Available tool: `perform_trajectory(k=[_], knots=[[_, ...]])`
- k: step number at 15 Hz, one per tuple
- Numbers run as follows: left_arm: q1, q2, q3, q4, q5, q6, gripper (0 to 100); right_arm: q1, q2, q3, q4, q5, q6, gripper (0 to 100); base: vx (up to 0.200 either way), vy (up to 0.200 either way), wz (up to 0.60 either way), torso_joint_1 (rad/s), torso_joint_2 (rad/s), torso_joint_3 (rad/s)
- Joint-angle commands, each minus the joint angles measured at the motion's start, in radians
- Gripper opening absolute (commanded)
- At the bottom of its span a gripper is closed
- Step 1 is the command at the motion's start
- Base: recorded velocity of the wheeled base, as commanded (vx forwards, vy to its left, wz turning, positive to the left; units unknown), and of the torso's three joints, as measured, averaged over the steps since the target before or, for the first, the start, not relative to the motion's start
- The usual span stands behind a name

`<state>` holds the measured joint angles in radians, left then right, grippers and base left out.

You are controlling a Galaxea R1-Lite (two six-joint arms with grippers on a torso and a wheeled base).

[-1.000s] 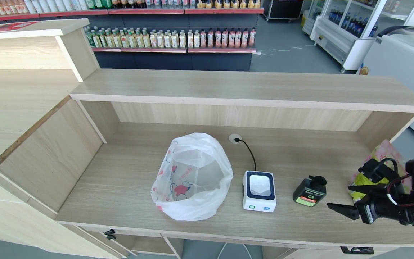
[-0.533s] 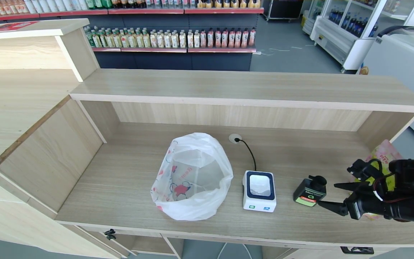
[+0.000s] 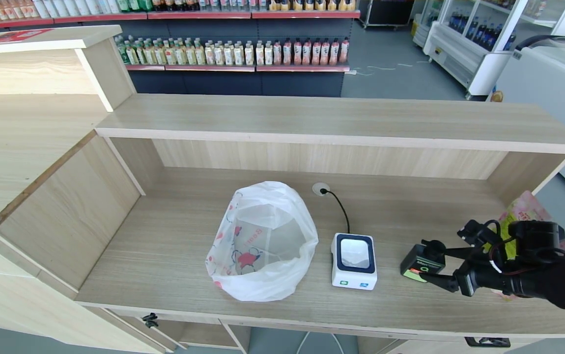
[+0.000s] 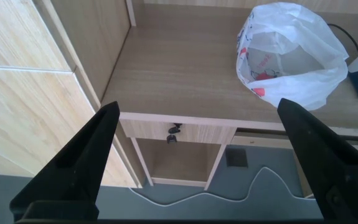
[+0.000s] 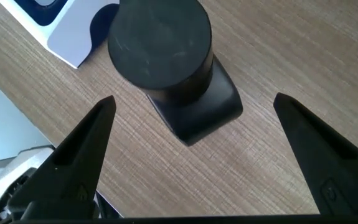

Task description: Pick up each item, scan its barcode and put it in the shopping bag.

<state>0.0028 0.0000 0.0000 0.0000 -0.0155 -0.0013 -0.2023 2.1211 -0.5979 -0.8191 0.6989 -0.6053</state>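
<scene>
A small dark bottle [image 3: 422,262] with a round black cap and a green and red label stands on the counter, right of the white scanner [image 3: 354,260]. My right gripper [image 3: 437,268] is open, its two fingers on either side of the bottle, not touching it. In the right wrist view the bottle [image 5: 179,74] sits between the spread fingers [image 5: 79,162], cap facing the camera. The white plastic shopping bag [image 3: 262,241] stands open left of the scanner. My left gripper [image 4: 197,162] is open in front of the counter, higher than its front edge, with the bag [image 4: 291,56] beyond it.
A pink and green snack packet [image 3: 523,216] lies at the counter's right end, behind my right arm. The scanner's black cable [image 3: 339,206] runs to a hole in the counter [image 3: 320,188]. A raised shelf [image 3: 331,123] backs the counter, and side walls close it in.
My right gripper has moved left from beside the snack packet toward the bottle, and its open fingers now straddle it. The bag, scanner and bottle have not moved.
</scene>
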Motion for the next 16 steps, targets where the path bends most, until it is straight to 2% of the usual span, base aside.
perform_trajectory(k=[1, 8, 12, 16], knots=[[0.0, 0.002, 0.0, 0.0, 0.0, 0.0, 100, 0.014, 0.045, -0.026, 0.0, 0.01, -0.001, 100, 0.0, 0.0, 0.0, 0.0, 0.0, 0.0], [0.0, 0.0, 0.0, 0.0, 0.002, 0.0, 100, 0.066, 0.128, -0.092, -0.043, 0.03, 0.002, 100, 0.0, 0.0, 0.0, 0.0, 0.0, 0.0], [0.0, 0.0, 0.0, 0.0, 0.0, 0.0, 100, 0.1, 0.185, -0.194, -0.049, 0.031, 0.006, 100, 0.0, 0.0, 0.0, 0.0, 0.0, 0.0], [0.0, 0.0, 0.0, 0.0, 0.0, 0.0, 100, 0.11, 0.198, -0.212, -0.049, 0.071, 0.007, 100, 0.0, 0.0, 0.0, 0.0, 0.0, 0.0]])
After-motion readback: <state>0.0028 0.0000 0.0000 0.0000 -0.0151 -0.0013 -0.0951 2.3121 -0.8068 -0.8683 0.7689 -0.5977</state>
